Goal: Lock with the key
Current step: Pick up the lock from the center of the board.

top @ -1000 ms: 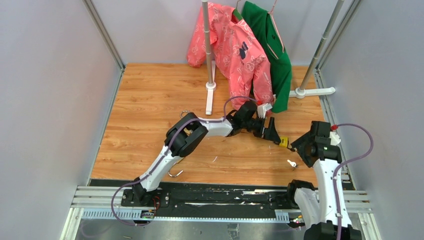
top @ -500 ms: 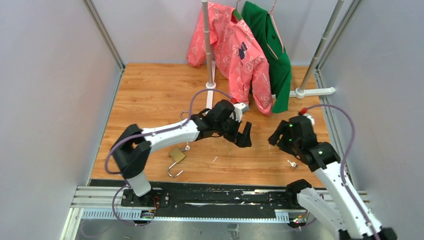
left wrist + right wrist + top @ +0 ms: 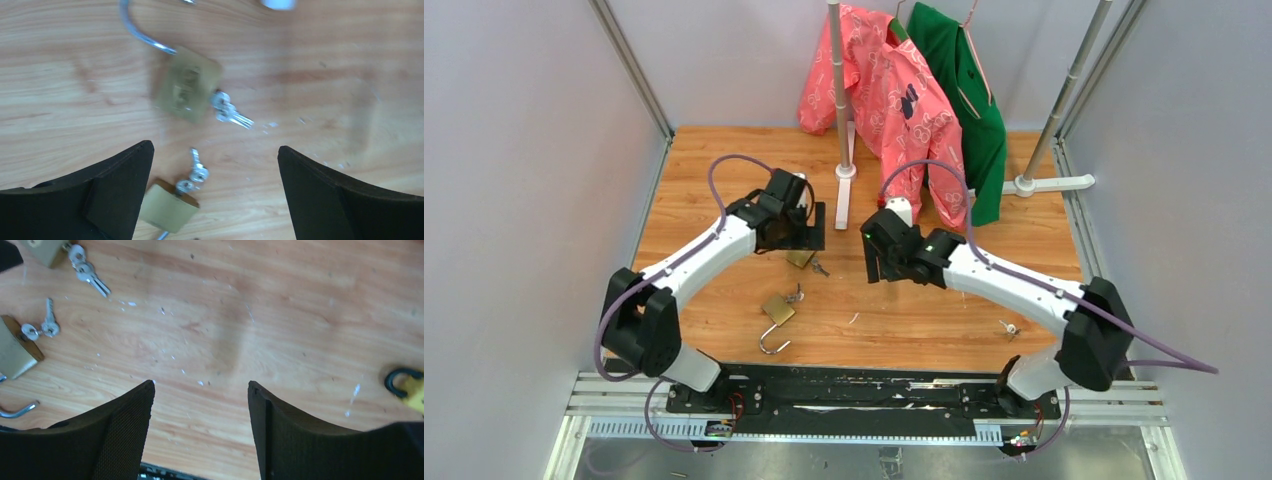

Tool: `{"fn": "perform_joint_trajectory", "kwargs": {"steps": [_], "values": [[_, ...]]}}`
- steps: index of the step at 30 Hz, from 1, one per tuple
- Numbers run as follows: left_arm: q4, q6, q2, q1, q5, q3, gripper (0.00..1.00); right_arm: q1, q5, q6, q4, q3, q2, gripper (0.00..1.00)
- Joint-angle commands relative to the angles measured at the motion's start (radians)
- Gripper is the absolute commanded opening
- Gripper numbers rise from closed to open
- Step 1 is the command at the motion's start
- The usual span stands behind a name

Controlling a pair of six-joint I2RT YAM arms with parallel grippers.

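Two brass padlocks lie on the wooden floor. The far padlock (image 3: 800, 258) (image 3: 187, 90) has its shackle (image 3: 140, 32) swung open and a bunch of keys (image 3: 230, 112) at its side. The near padlock (image 3: 776, 308) (image 3: 167, 207) also has an open shackle (image 3: 774, 345) and keys (image 3: 195, 172) in it. My left gripper (image 3: 799, 230) (image 3: 215, 150) is open and empty, hovering over both padlocks. My right gripper (image 3: 876, 262) (image 3: 200, 385) is open and empty to their right, over bare floor. Both padlocks also show in the right wrist view, the far one (image 3: 47, 250) and the near one (image 3: 15, 352).
A small yellow padlock with a black shackle (image 3: 405, 382) lies to the right. A loose key (image 3: 1007, 326) lies near the right front. A clothes rack base (image 3: 845, 190) stands at the back with a pink garment (image 3: 894, 100) and a green one (image 3: 969, 100). Grey walls close both sides.
Both arms swung left. The left gripper moved from the floor's middle to above the brass padlocks. The right gripper moved from the right side to the middle.
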Motion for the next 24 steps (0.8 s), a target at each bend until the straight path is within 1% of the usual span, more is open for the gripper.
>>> {"fn": "perform_joint_trajectory", "kwargs": {"steps": [1, 4, 7, 9, 11, 13, 14, 16, 18, 21, 24], "values": [[-0.096, -0.044, 0.077, 0.117, -0.097, 0.070, 1.00, 0.012, -0.064, -0.114, 0.104, 0.069, 0.089, 0.70], [-0.092, -0.050, 0.120, 0.180, -0.091, 0.088, 1.00, 0.015, -0.109, -0.161, 0.161, 0.127, 0.161, 0.70], [-0.092, -0.031, 0.171, 0.219, -0.120, 0.131, 1.00, 0.016, -0.110, -0.171, 0.100, 0.250, 0.290, 0.70], [-0.105, -0.027, 0.248, 0.235, -0.121, 0.198, 0.94, 0.015, -0.113, -0.173, 0.062, 0.317, 0.345, 0.70], [-0.120, -0.033, 0.342, 0.239, -0.116, 0.279, 0.83, 0.014, -0.125, -0.167, 0.056, 0.342, 0.370, 0.70], [-0.116, -0.053, 0.432, 0.237, -0.118, 0.342, 0.78, 0.014, -0.132, -0.168, 0.057, 0.346, 0.375, 0.70], [-0.112, -0.060, 0.470, 0.237, -0.122, 0.364, 0.73, 0.014, -0.133, -0.168, 0.057, 0.343, 0.373, 0.70], [-0.117, -0.061, 0.524, 0.233, -0.131, 0.401, 0.67, 0.014, -0.127, -0.170, 0.056, 0.336, 0.366, 0.70], [-0.127, -0.075, 0.549, 0.232, -0.163, 0.407, 0.56, 0.011, -0.119, -0.169, 0.053, 0.322, 0.353, 0.70], [-0.093, -0.089, 0.542, 0.231, -0.196, 0.360, 0.53, 0.005, -0.109, -0.162, 0.049, 0.297, 0.337, 0.70], [-0.088, -0.094, 0.568, 0.231, -0.178, 0.347, 0.49, -0.004, -0.105, -0.156, 0.047, 0.277, 0.320, 0.70]]}}
